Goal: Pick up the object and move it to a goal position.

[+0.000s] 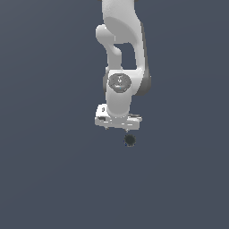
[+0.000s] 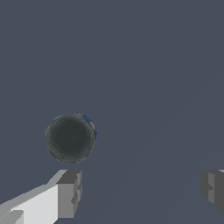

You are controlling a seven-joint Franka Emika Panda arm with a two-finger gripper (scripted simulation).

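Note:
The object (image 1: 129,140) is a small, dark-topped can standing on the grey floor just below the white gripper (image 1: 117,128) in the exterior view. In the wrist view the object (image 2: 70,138) shows a thin bluish rim and sits just beyond one grey fingertip (image 2: 69,193). The other fingertip (image 2: 213,187) is far off to the side. The gripper (image 2: 141,190) is open, with a wide gap between its fingers and nothing held. The can lies off-centre from that gap, not between the fingers.
The white arm (image 1: 123,53) reaches down from the top of the exterior view. Around it there is only a plain dark grey-blue floor (image 1: 53,170).

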